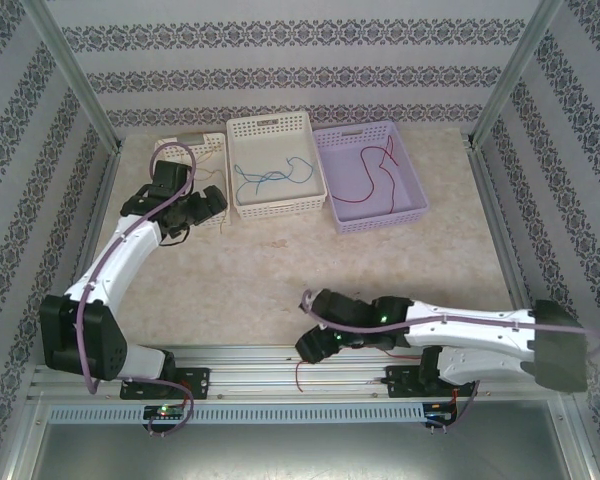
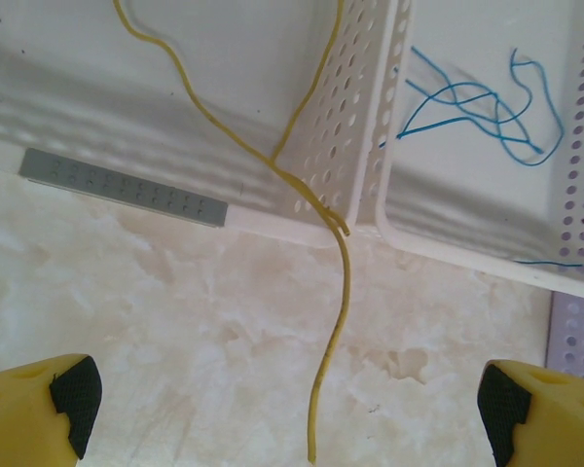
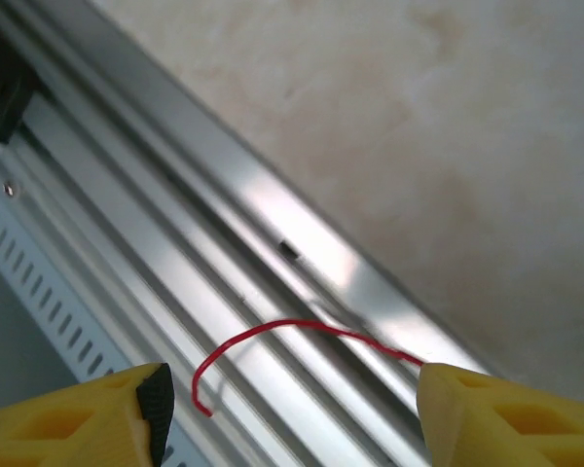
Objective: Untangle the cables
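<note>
Right wrist view: the right claw [image 3: 292,394] stands spread. A red cable [image 3: 273,326] arcs between its fingers, one end running behind the right fingertip, above the aluminium rail [image 3: 175,243] at the table [image 3: 438,126] edge. In the left wrist view, the left claw [image 2: 287,399] is spread wide over a yellow cable [image 2: 343,292] that spills from the white basket [image 2: 355,117] onto the table. A blue cable [image 2: 467,102] lies in the middle basket [image 2: 448,248], and a red strand [image 1: 366,175] lies in the purple basket [image 1: 400,185].
</note>
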Robot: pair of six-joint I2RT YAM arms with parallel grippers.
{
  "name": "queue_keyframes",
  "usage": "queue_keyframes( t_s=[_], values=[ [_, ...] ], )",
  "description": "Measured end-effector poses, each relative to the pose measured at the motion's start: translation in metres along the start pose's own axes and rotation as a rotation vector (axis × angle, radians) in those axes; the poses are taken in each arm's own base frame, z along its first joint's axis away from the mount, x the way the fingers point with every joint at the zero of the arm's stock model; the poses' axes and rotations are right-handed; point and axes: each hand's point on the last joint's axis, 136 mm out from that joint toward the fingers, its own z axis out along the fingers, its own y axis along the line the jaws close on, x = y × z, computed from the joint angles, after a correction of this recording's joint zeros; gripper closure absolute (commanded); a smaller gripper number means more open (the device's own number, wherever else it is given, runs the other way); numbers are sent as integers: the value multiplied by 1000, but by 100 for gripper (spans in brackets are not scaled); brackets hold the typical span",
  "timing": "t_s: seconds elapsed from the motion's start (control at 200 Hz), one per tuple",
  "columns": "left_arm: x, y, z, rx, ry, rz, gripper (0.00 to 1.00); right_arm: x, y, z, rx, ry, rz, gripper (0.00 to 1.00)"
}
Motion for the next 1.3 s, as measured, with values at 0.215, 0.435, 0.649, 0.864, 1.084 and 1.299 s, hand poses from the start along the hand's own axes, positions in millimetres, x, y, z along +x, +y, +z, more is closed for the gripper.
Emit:
queue_keyframes(
  t_s=[0.215, 0.435, 0.649, 0.864, 1.084, 1.299],
  values=[
    [3, 0, -16, 9, -6, 36, 0, 18, 27, 24, 20, 78, -20, 33],
    [6, 3, -21, 12, -10, 49, 0, 35, 39, 45, 54, 144, -17, 37],
    [6, 3, -21, 11, -10, 53, 0, 43, 37, 56, 82, 172, 16, 47],
    [7, 3, -21, 11, -9, 55, 0, 50, 24, 68, 138, 210, 32, 60],
    [7, 3, -20, 10, -8, 58, 0, 38, 13, 61, 162, 179, 64, 84],
    [7, 4, -20, 9, -7, 66, 0, 20, 18, 33, 129, 92, 70, 100]
  ],
)
